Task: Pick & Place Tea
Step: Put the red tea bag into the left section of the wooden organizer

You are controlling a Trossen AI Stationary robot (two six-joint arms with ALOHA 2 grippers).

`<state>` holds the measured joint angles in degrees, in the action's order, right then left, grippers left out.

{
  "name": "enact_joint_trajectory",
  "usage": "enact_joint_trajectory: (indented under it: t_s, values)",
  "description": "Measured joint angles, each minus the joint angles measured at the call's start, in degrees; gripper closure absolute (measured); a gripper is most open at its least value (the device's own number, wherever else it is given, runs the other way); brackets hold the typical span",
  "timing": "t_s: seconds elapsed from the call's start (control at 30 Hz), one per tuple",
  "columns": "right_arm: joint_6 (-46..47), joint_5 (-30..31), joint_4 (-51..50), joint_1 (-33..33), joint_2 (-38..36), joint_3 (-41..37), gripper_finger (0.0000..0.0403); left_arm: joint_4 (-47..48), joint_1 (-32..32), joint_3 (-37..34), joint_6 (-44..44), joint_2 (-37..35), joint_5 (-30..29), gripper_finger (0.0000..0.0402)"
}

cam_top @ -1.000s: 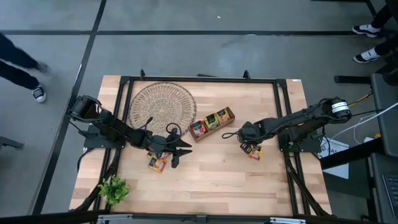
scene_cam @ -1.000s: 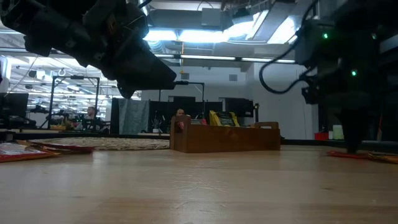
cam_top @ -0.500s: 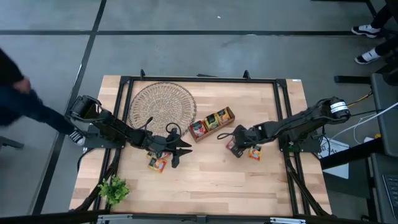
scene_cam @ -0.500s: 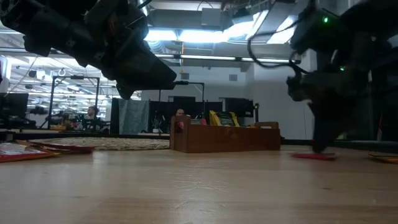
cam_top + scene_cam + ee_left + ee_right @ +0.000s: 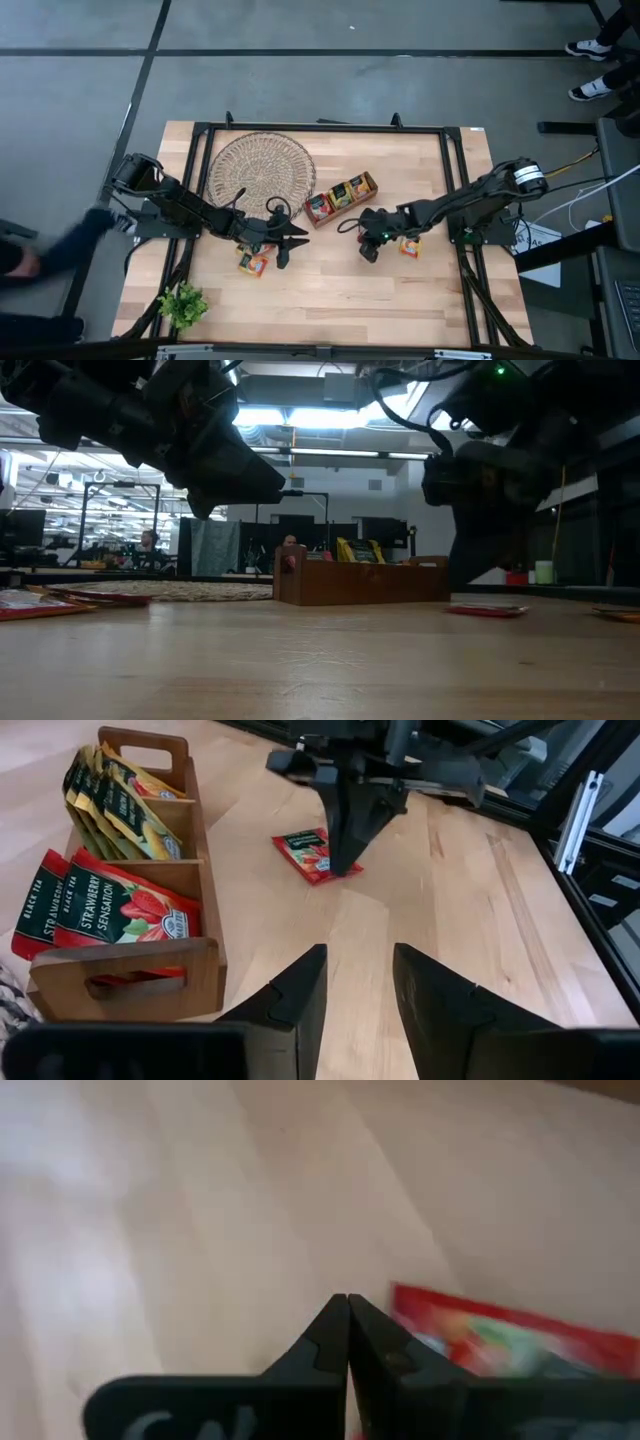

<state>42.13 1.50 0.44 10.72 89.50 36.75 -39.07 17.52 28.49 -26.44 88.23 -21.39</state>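
A red tea sachet (image 5: 312, 853) lies flat on the table to the right of the wooden tray (image 5: 340, 197). My right gripper (image 5: 345, 870) is shut, and its tips stand on that sachet's edge. Its arm hides most of the sachet in the high view. An orange sachet (image 5: 409, 246) lies just right of it. My left gripper (image 5: 358, 952) hovers open and empty near the tray's near end. It points toward the right gripper, and a few more sachets (image 5: 252, 262) lie beside it. The tray holds red sachets (image 5: 110, 910) and yellow sachets (image 5: 120, 805) standing on edge. My right gripper sets its shut fingertips (image 5: 343, 860) down on the red sachet's edge (image 5: 330, 872), the edge that faces the left gripper. The fingers come from above, slanting steeply down. The sachet lies flat on the table (image 5: 487, 610).
A round wicker dish (image 5: 260, 170) sits at the far left of the table. A small green plant (image 5: 182, 305) stands at the near left corner. Black frame rails (image 5: 462, 190) run along the table's edges. A person (image 5: 40, 250) passes on the floor left of the table.
My right gripper has gone toward the table's left edge, staying shut and tipping less steeply downward. The red sachet has slid along the table with it, away from the orange one. The person on the left has walked on.
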Motion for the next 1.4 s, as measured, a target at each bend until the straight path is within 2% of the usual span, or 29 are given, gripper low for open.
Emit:
enact_joint_trajectory:
  t_s: [0.27, 0.37, 0.5, 0.73, 1.03, 1.2, 1.4]
  values:
    - [-0.39, 7.44, -22.43, -0.01, -0.42, 9.23, 0.0393, 0.02, 0.00, 0.00, 0.02, 0.00, 0.11, 0.0292]
    - [2.78, 9.36, -25.58, -0.02, -0.42, 8.96, 0.0393, 0.02, 0.00, 0.00, 0.02, 0.00, 0.05, 0.0292]
    - [5.74, 8.50, -25.82, 0.17, 0.39, 7.10, 0.0393, 0.02, 0.00, 0.00, 0.06, 0.00, 0.03, 0.0290]
    - [9.45, 7.08, -21.34, 2.36, 3.20, 7.11, 0.0393, 0.10, 0.00, 0.02, -0.01, 0.00, 0.09, 0.0289]
    - [11.06, 4.04, -3.69, 4.85, 11.73, 8.85, 0.0393, 0.24, 0.00, 0.07, -1.59, 0.20, -0.03, 0.0296]
    - [6.40, 4.57, 0.27, 4.92, 16.04, 13.52, 0.0393, 0.72, 0.00, 0.07, -3.94, 0.20, 1.89, 0.0298]
    - [-4.85, 6.07, 1.92, 3.49, 22.38, 22.84, 0.0393, 0.66, 0.47, 0.07, -5.00, 0.20, 2.69, 0.0298]
